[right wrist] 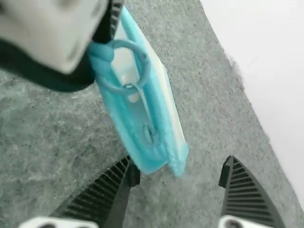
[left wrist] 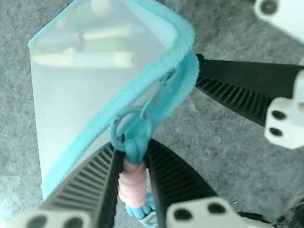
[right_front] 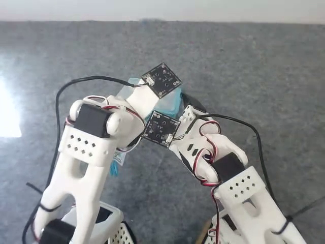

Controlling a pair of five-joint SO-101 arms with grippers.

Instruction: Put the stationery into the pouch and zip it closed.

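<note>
Where the two arms meet over the grey table (right_front: 264, 61), a translucent pouch (left wrist: 80, 104) with a light-blue zip edge lies beneath their wrists. A little of its blue edge shows in the high view. Stationery (left wrist: 83, 59), seen as pale pen-like sticks, lies inside the pouch behind its clear wall. The left gripper (left wrist: 134, 156) has its black ribbed fingers pressed together on the zip pull cord (left wrist: 132, 183), a blue knotted cord with a pink bead. A blue ring (left wrist: 132, 127) joins the cord to the zip. The right gripper (right wrist: 182, 170) has its fingers (right wrist: 237, 190) spread wide, one on either side of the pouch's corner and close to it. Whether they touch the corner cannot be told, nor how far the zip is drawn.
</note>
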